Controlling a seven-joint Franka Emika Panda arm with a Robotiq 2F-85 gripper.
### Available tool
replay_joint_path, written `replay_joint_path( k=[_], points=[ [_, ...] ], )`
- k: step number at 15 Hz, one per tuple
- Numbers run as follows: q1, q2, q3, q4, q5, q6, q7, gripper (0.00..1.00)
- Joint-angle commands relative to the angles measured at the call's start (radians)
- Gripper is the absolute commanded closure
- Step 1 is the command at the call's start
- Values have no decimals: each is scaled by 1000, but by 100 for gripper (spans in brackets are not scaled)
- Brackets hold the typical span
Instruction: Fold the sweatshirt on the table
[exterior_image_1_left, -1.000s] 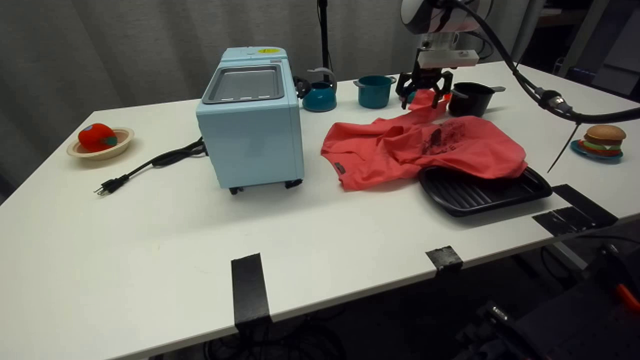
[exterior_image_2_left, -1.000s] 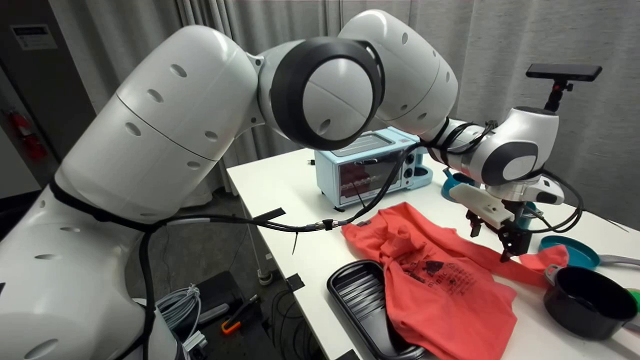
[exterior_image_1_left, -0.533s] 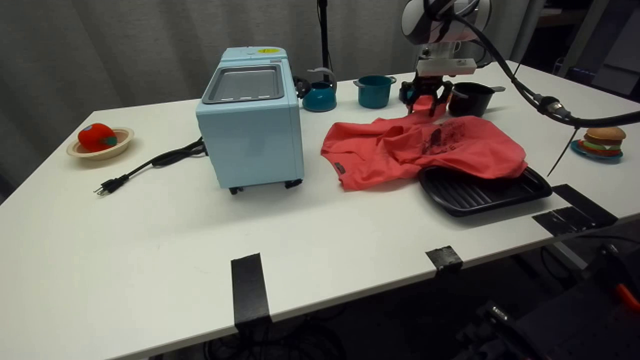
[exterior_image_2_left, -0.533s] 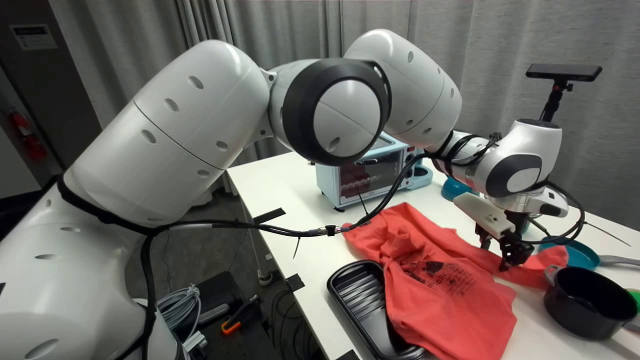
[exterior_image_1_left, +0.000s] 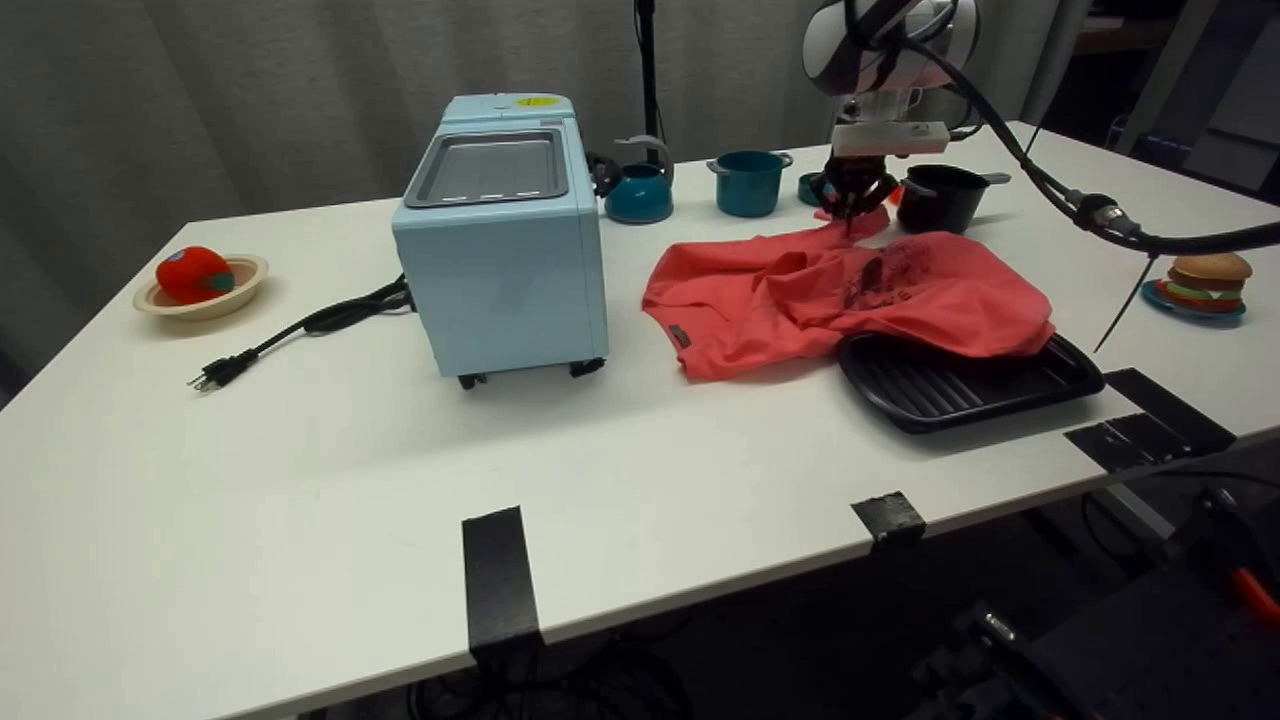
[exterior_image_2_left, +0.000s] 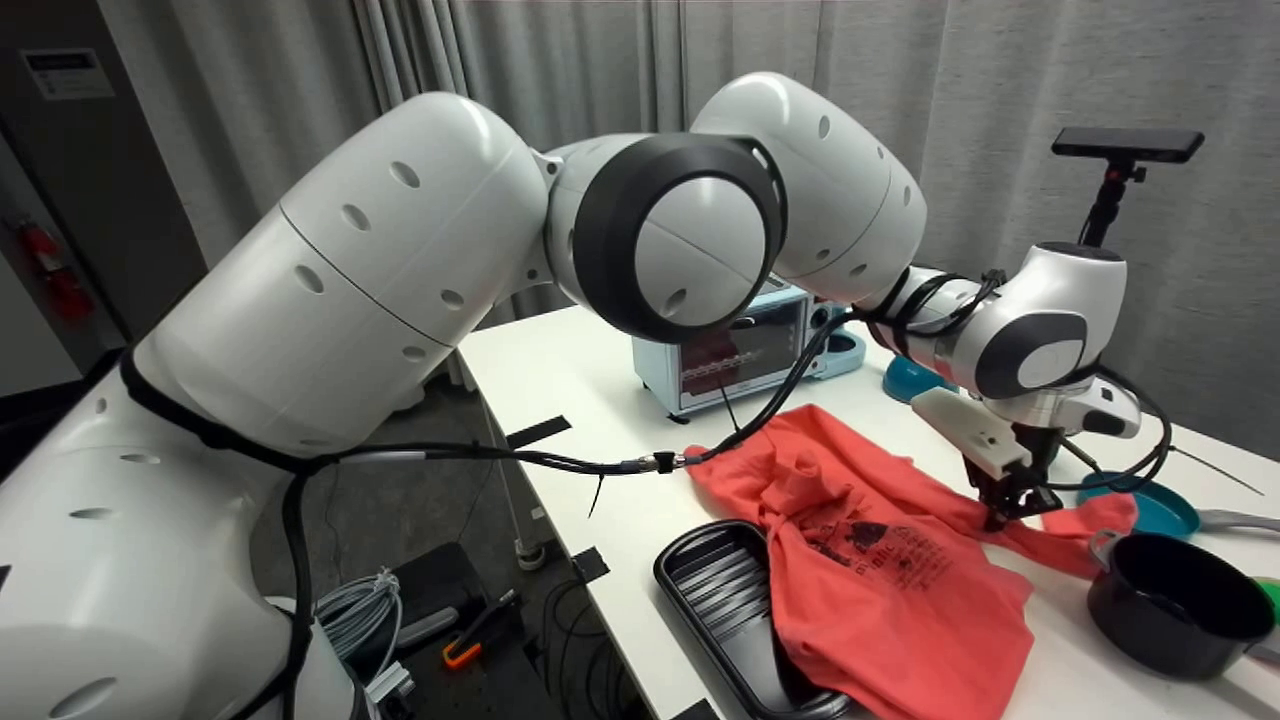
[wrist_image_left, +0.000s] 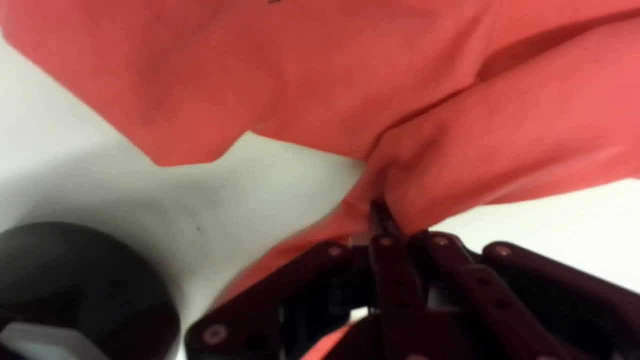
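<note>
Arm (exterior_image_2_left: 700, 230) arched, tool (exterior_image_1_left: 850, 222) downward, pinching sweatshirt (exterior_image_2_left: 880, 570)

We can read nothing: the print (exterior_image_2_left: 867, 535) on the sweatshirt (exterior_image_2_left: 905, 630), the yellow sticker (exterior_image_1_left: 538, 101) on the toaster oven (exterior_image_1_left: 505, 285) and the background sign (exterior_image_2_left: 69, 75) are illegible.

Sweatshirt (exterior_image_2_left: 890, 590) from above in all views, wrist view closest

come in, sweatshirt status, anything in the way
Gripper shut on sleeve. Sweatshirt rumpled, not yet folded. Black tray partly under it, black pot beside sleeve.
</note>
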Motion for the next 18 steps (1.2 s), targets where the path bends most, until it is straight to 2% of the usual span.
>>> replay_joint_path(
  k=[1,7,18],
  points=[
    [9,-49,13,-25,9,16,-17,100],
    [59,-219,22,-207,-26,151,-87,99],
    [119,-575,76,-553,-105,-80,-272,99]
  ],
)
